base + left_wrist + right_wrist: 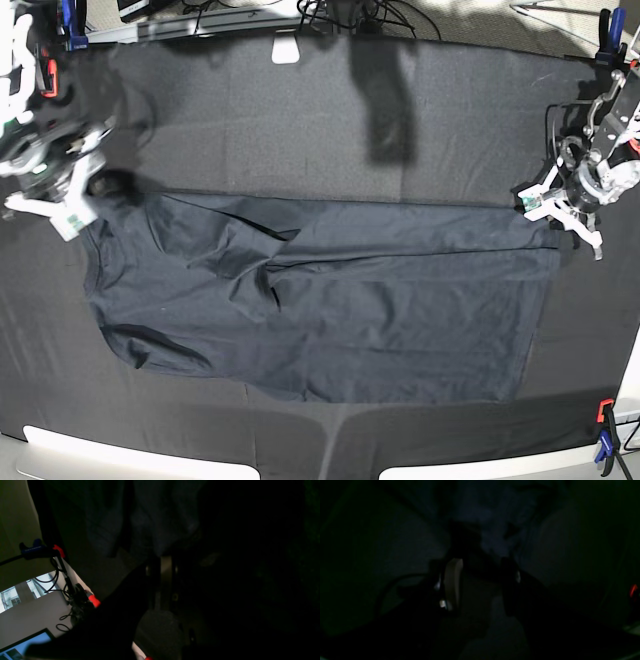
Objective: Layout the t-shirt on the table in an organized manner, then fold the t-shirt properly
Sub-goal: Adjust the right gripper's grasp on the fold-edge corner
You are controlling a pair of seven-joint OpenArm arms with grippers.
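Now | t-shirt flat on table | left hand clamps hem

left arm: reaches in from the base view's right edge, wrist angled down and inward | left claw: jaws pinched tight together, low at the counter | right arm: comes in at the far left edge, wrist bent down | right claw: pale fingers parted with a clear gap
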